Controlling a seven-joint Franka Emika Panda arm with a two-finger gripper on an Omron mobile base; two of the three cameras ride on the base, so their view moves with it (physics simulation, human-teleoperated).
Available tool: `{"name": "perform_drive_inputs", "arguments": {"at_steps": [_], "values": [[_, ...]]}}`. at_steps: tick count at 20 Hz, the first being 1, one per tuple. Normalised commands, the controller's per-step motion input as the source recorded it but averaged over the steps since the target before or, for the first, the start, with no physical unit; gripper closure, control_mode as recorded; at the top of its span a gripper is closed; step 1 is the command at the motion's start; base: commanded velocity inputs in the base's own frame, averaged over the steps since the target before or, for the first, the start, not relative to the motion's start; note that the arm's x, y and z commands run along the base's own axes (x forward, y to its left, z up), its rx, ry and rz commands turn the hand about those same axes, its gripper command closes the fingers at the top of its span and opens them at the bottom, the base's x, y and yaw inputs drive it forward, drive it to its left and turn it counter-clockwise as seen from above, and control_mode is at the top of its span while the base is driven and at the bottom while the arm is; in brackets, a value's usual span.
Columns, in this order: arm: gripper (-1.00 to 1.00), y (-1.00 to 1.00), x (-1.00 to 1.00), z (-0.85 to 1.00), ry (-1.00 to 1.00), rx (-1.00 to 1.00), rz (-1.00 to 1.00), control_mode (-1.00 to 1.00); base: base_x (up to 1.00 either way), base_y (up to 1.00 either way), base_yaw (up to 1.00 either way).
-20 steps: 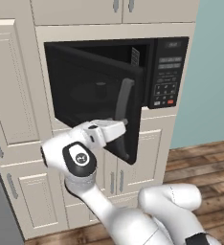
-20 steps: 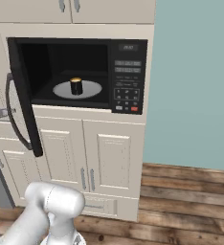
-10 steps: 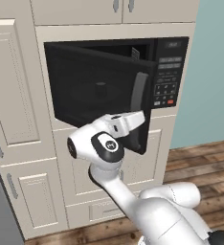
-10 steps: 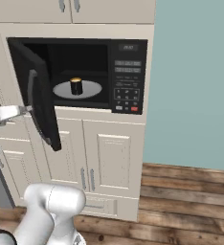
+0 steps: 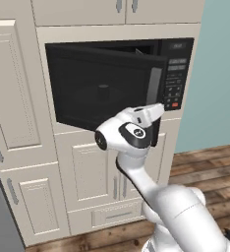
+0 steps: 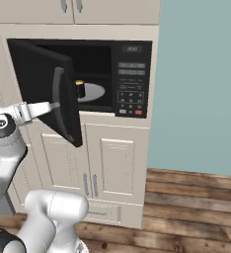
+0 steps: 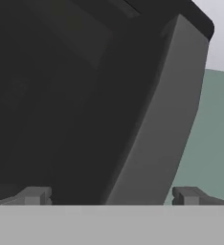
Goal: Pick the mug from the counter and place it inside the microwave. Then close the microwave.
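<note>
The mug point(image 6: 80, 88) stood on the pale turntable point(image 6: 94, 92) inside the microwave point(image 6: 130, 79); the microwave door point(image 6: 41, 86) hung partly open; the gripper point(image 7: 109, 195) was at the grey door handle point(image 7: 157, 124), its jaws spread wide on either side, pinching nothing.

one microwave point(image 6: 130, 79), one mug point(image 6: 80, 89), one turntable point(image 6: 95, 92), one door handle point(image 6: 57, 101)

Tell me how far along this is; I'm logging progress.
Done: the mug sits on the turntable inside the microwave. In hand: the open end effector pushes at the door, beside its grey handle, door partly swung in. Left: shutting it fully.
</note>
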Motion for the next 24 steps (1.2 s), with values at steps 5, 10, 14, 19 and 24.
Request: {"name": "perform_drive_inputs", "arguments": {"at_steps": [5,10,14,19,24], "values": [[-1.00,-0.29,0.45,0.28,0.04,0.01,0.00,-1.00,0.00,0.00,0.00],[-1.00,-0.17,0.38,0.39,0.02,0.03,0.00,-1.00,0.00,0.00,0.00],[-1.00,-0.15,0.33,0.37,0.04,0.04,0.00,-1.00,0.00,0.00,0.00],[-1.00,-0.04,0.43,0.03,0.04,0.07,0.05,-1.00,0.00,0.00,0.00],[-1.00,0.00,0.45,0.00,0.00,0.10,0.14,-1.00,0.00,0.00,0.00]]}}
